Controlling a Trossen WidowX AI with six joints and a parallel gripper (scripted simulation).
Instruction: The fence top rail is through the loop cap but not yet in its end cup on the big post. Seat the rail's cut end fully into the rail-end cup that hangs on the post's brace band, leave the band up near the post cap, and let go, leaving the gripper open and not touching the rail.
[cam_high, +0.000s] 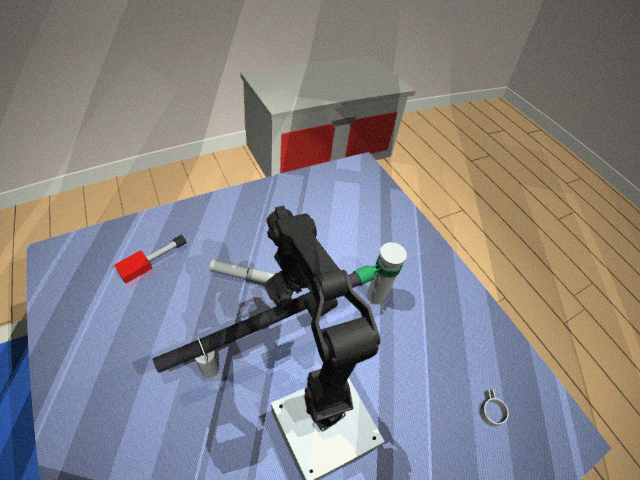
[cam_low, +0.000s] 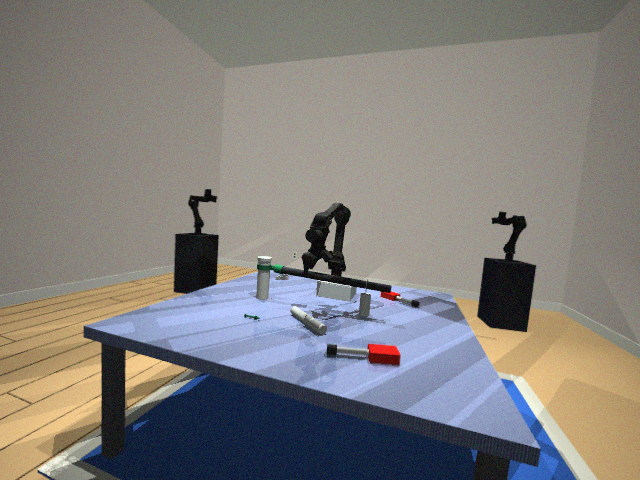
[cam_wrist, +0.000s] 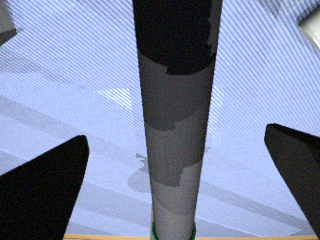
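The long dark top rail (cam_high: 232, 330) (cam_low: 336, 279) (cam_wrist: 175, 100) slopes slightly, passing through the thin wire loop (cam_high: 202, 347) above the short post (cam_high: 208, 367) (cam_low: 364, 305). Its other end is inside the green rail-end cup (cam_high: 366, 274) (cam_low: 278, 268); how deep is hidden. The cup hangs on the green band (cam_low: 263, 267) around the big post (cam_high: 380, 290) (cam_low: 263, 287), just below the white cap (cam_high: 392, 253) (cam_low: 264, 258). My gripper (cam_wrist: 176, 137) is wide open, with a finger on each side of the rail and visible gaps between both fingers and the rail.
A pale tube (cam_high: 230, 269) (cam_low: 308, 320) lies beyond the rail. A red block with a rod (cam_high: 133, 266) (cam_low: 384, 354) lies farther out. A grey ring clamp (cam_high: 483, 411) lies right of the white base plate (cam_high: 330, 449). A small green piece (cam_low: 251, 316) lies near the big post.
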